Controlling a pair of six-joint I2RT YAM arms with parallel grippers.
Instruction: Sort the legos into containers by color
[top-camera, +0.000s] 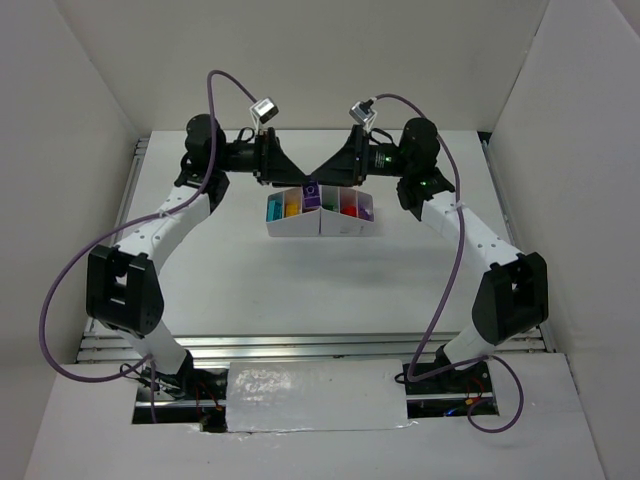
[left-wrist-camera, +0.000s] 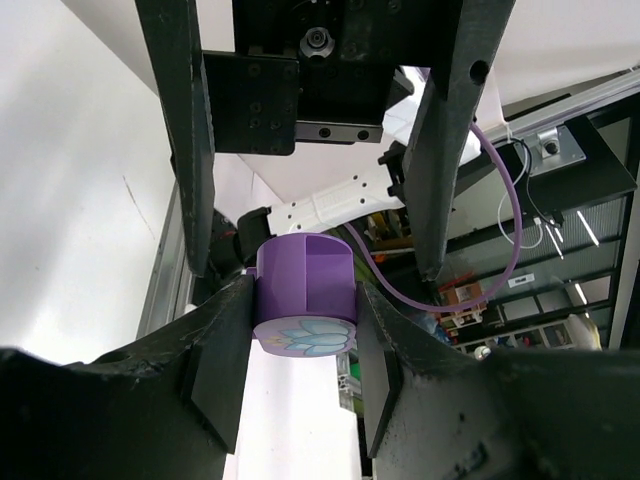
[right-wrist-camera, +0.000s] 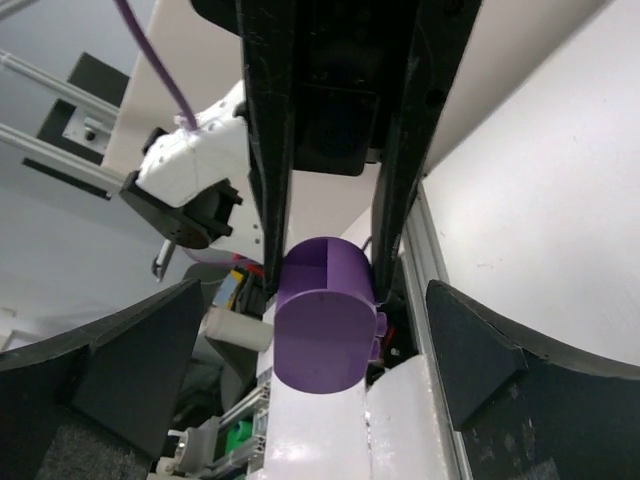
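Left end effector (left-wrist-camera: 303, 312) pinching a purple lego (left-wrist-camera: 305, 290), above the white tray (top-camera: 300, 227) at far middle of the desk (top-camera: 300, 290), right end effector (right-wrist-camera: 312, 292) spread wide, not touching it.

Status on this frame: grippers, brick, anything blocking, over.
Left gripper shut on purple brick. Right gripper open, facing it. Both over the tray. Nothing blocking.
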